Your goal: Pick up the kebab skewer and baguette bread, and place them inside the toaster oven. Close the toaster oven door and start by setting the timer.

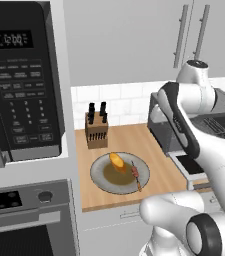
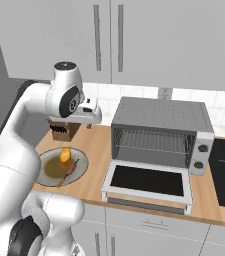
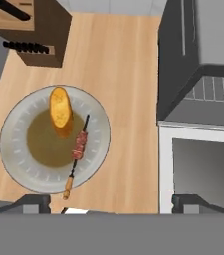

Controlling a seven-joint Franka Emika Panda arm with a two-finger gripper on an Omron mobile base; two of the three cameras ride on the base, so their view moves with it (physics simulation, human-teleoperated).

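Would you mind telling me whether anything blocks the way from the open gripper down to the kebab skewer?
Nothing visible does: the gripper hangs open above the plate, where the kebab skewer lies uncovered beside the baguette bread.

The baguette bread (image 3: 60,110) at the upper left of the grey plate (image 3: 19,119) is golden-orange with paler speckles. The kebab skewer (image 3: 76,154) has a dark stick, reddish-brown meat chunks and a tan handle end. The plate's centre is olive-brown, its rim marked by faint pale ticks. The counter (image 3: 118,64) is light wood-grain. The toaster oven (image 2: 159,131) is grey with a ribbed top, its door (image 2: 148,183) white-framed around dark glass. The knife block (image 1: 96,131) is brown with black handles.
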